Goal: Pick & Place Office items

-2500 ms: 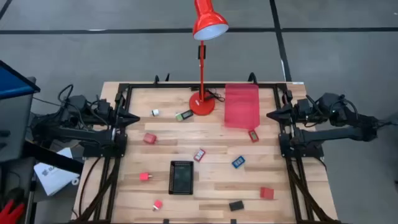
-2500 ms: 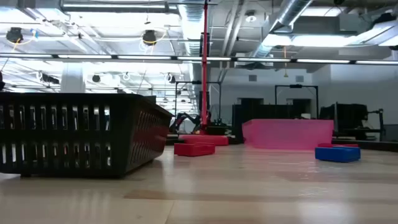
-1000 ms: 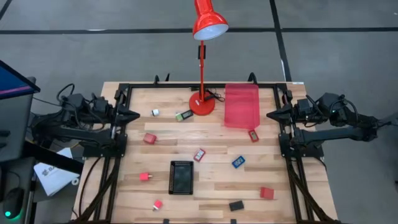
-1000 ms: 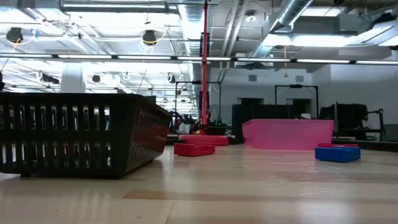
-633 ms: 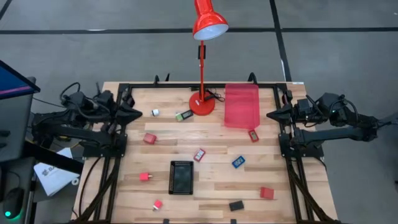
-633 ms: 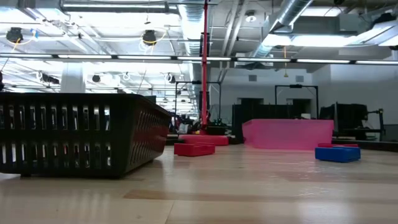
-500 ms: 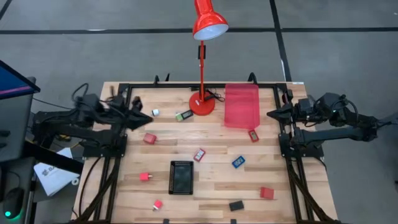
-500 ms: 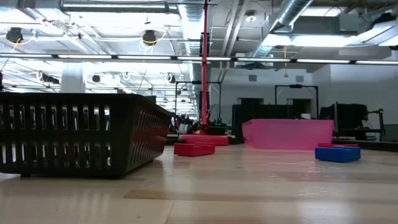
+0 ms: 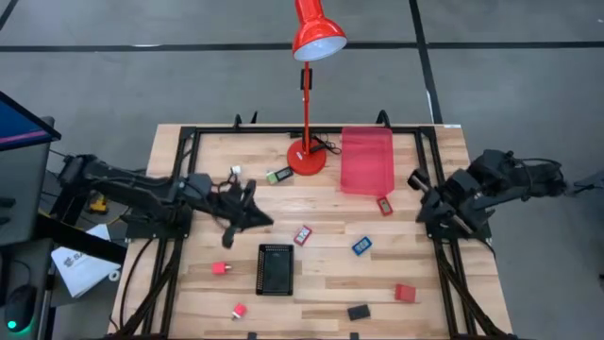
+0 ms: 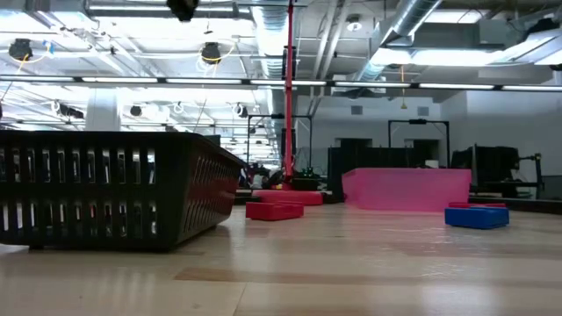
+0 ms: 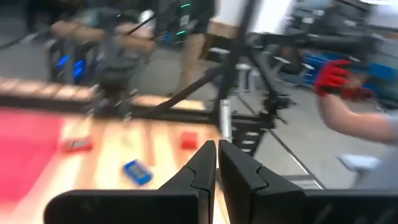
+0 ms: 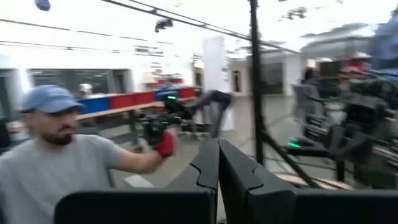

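Note:
The office items lie scattered on the wooden table: a white piece (image 9: 236, 170), a green-and-black one (image 9: 278, 176), red pieces (image 9: 302, 234) (image 9: 384, 205) (image 9: 405, 293), a blue one (image 9: 361, 246), pink ones (image 9: 219, 268) (image 9: 239, 310) and a black one (image 9: 358, 312). My left gripper (image 9: 257, 221) (image 11: 216, 149) is shut, out over the table's left middle and touching nothing. Its arm covers the spot below it. My right gripper (image 9: 416, 181) (image 12: 217, 149) is shut and empty at the table's right edge.
A black slatted tray (image 9: 275, 268) lies near the table's middle and a translucent red tray (image 9: 366, 161) at the far right. The red desk lamp's base (image 9: 306, 156) stands at the far middle. A person with a red glove (image 11: 336, 78) is off the table's near left.
My left arm has swung from the table's left edge out over the table, toward its middle and near side. Its gripper now hangs above the spot where a red block lay. My right arm has folded and turned at the right edge. No item has moved.

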